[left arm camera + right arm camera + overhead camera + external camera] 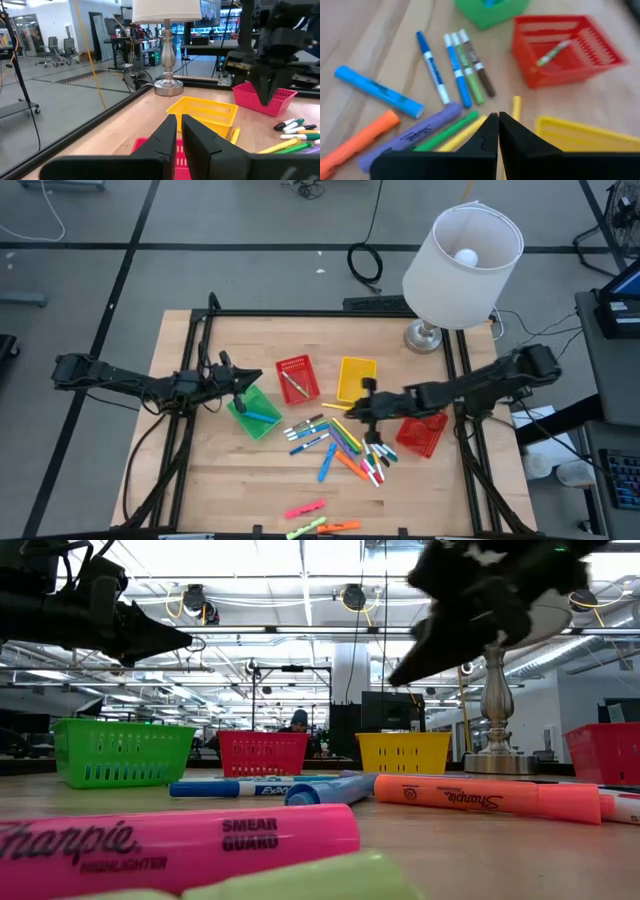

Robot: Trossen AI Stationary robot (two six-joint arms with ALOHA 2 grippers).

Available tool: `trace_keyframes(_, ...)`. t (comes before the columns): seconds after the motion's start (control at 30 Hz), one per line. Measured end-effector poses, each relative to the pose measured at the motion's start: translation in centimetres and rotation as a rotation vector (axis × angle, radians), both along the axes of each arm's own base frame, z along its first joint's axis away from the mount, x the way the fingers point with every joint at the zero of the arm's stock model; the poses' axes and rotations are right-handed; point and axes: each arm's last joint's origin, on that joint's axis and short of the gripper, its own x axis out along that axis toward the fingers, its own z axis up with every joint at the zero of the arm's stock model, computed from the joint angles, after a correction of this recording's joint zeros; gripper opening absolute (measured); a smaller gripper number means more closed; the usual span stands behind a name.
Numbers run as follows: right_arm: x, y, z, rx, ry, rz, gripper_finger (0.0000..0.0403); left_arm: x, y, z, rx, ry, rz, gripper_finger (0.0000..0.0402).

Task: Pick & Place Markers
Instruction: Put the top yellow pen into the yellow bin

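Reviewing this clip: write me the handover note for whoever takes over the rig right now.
Left hand: above the green basket, fingers nearly together, nothing seen held.
Right hand: shut, empty, above the loose markers near the yellow basket.
Things: a blue marker lies in the green basket and one marker in the middle red basket. Most markers are still spread on the table, with a few more at its front edge. A second red basket sits on the right.
Done: only about two markers binned.
Left: nearly the whole pile, plus the front ones.
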Motion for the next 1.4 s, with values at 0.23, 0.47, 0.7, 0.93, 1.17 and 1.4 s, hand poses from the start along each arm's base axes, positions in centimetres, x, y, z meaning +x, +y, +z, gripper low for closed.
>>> trace_keyframes(0.23, 5.7, -1.2, -0.2, -0.055, 0.235, 0.007, 0.0, 0.0, 0.0, -0.1, 0.008, 0.012, 0.0, 0.0037)
trace_keyframes(0.47, 9.0, -2.9, -2.2, -0.066, 0.45, 0.038, 0.0007, 0.0, 0.0, -0.1, 0.006, 0.017, 0.0, 0.0037)
trace_keyframes(0.7, 10.9, -2.9, -3.0, -0.097, 0.443, 0.069, 0.0087, 0.0, 0.0, -0.2, 0.007, 0.018, 0.0, 0.0037)
trace_keyframes(0.93, 11.0, -3.7, -2.9, -0.072, 0.43, 0.024, 0.0159, 0.0, 0.0, -0.2, 0.008, 0.02, 0.0, 0.0037)
trace_keyframes(1.17, 11.3, -4.4, -3.6, -0.058, 0.437, 0.0, 0.0152, 0.0, 0.0, -0.2, 0.006, 0.019, 0.0, 0.0037)
trace_keyframes(1.4, 11.5, -4.5, -5.4, -0.042, 0.478, -0.028, 0.0149, 0.0, 0.0, -0.2, 0.006, 0.019, -0.001, 0.0037)
